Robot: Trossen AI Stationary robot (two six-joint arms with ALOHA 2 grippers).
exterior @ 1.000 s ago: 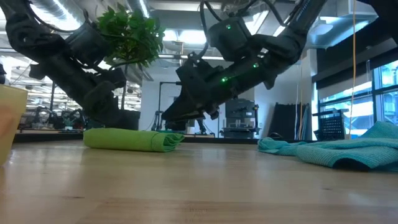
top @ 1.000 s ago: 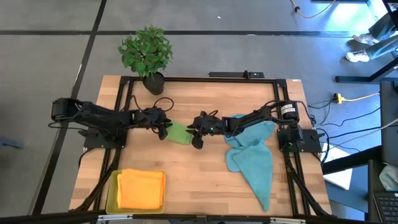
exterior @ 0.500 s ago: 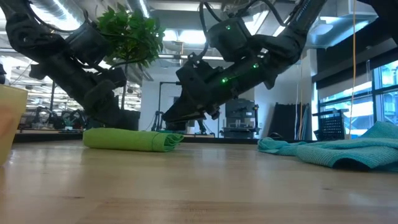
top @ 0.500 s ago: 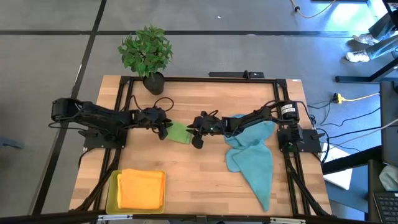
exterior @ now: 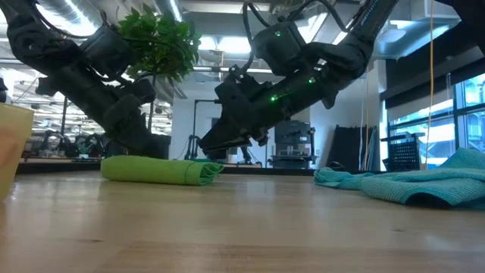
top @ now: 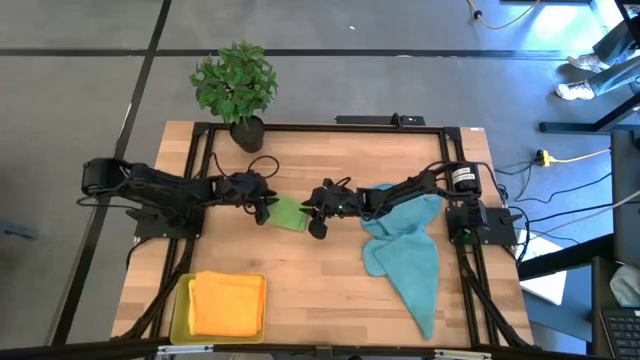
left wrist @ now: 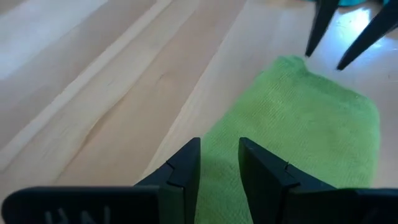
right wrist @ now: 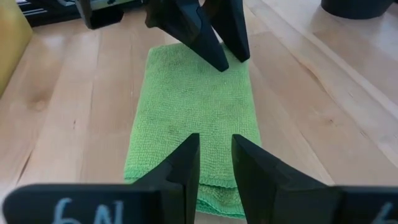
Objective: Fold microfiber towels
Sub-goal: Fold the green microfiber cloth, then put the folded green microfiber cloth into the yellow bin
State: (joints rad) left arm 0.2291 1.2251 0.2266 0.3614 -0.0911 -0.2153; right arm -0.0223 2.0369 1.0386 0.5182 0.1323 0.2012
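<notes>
1. the green towel [top: 288,213] is lying folded at table centre.
2. the left gripper [top: 263,208] is sitting at its 9 o'clock edge, fingers slightly parted.
3. the right gripper [top: 312,211] is sitting at its 3 o'clock edge, fingers slightly parted.
4. bare wood is lying open toward 6 o'clock.
</notes>
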